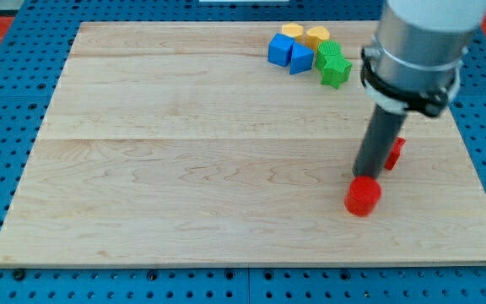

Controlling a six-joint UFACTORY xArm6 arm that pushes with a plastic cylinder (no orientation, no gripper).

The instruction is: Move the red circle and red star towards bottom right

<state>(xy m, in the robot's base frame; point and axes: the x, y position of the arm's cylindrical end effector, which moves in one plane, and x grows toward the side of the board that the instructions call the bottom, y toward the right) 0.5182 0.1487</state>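
The red circle (pixel 363 196) lies on the wooden board (pixel 184 169) at the lower right. The red star (pixel 394 152) sits just above and to the right of it, mostly hidden behind the dark rod. My tip (pixel 364 176) stands right at the upper edge of the red circle, touching it or nearly so, with the red star just to the tip's upper right.
A cluster sits at the view's top right of centre: two blue blocks (pixel 289 54), two yellow blocks (pixel 305 34) and two green blocks (pixel 333 64). The arm's grey body (pixel 420 42) hangs over the top right corner.
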